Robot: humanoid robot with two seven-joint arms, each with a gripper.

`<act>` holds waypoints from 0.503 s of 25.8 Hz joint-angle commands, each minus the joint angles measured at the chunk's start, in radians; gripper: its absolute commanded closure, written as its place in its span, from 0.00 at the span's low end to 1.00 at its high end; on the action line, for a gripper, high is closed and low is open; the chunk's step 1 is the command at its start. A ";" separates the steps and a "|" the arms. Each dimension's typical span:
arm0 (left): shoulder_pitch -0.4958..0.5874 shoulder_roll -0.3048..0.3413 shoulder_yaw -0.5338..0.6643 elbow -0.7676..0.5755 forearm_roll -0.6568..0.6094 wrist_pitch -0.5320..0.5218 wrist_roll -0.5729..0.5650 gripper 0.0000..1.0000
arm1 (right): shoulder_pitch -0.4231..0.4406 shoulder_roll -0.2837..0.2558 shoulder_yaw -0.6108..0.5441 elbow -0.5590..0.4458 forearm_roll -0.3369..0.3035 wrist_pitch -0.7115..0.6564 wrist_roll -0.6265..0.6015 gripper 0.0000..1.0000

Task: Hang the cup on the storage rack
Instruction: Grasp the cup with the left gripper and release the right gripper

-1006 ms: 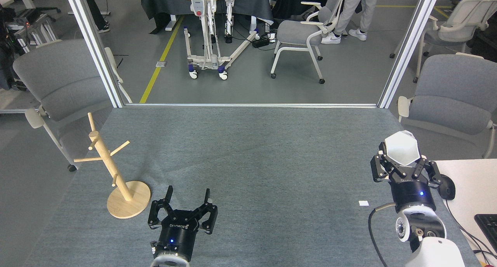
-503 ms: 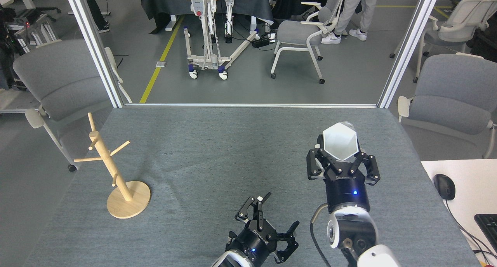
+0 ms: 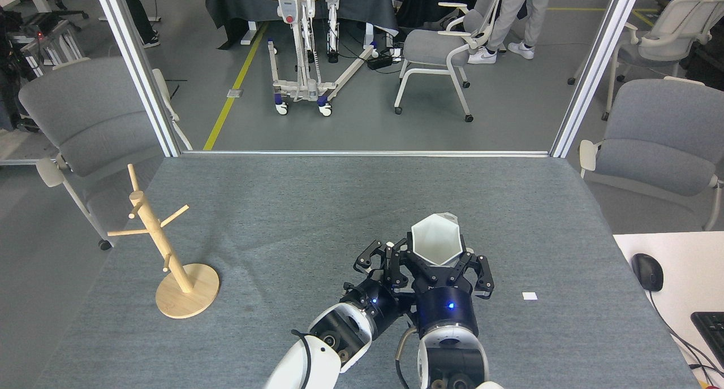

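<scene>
A small matte white cup (image 3: 435, 246) with flat angular facets and a hexagonal rim sits near the middle of the scene, slightly right of centre and towards the near edge of the table, its open mouth facing up and towards the viewer so the pale inside is visible. The cup is clamped between the black fingers of the right gripper (image 3: 438, 264), which close on its lower sides from left and right and hold it above the grey felt-like tabletop (image 3: 350, 208). Just beside it on the left, the left gripper (image 3: 384, 260) reaches in at a slant; its black fingers crowd against the right gripper and the cup's left side, and they are spread wide open. Both arms rise from the bottom edge, with white shells and dark wrist sections showing small blue lights. Well apart, at the table's left side, stands the light wooden storage rack (image 3: 164, 247), a slanted round post with thin peg branches on a round disc base; nothing hangs on it. A small white square tag (image 3: 529, 296) lies on the cloth to the right. Beyond the table are grey office chairs (image 3: 90, 117) and a grey floor with a yellow line (image 3: 235, 78).
</scene>
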 commanded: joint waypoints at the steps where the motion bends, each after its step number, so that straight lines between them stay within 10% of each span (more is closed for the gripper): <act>1: 0.006 0.004 0.027 -0.043 0.021 -0.059 0.001 0.01 | 0.002 0.003 0.008 0.007 0.005 -0.007 0.025 1.00; 13: 0.016 -0.010 0.030 0.016 0.024 -0.012 -0.026 0.01 | 0.020 0.058 0.048 0.025 0.008 -0.007 0.025 1.00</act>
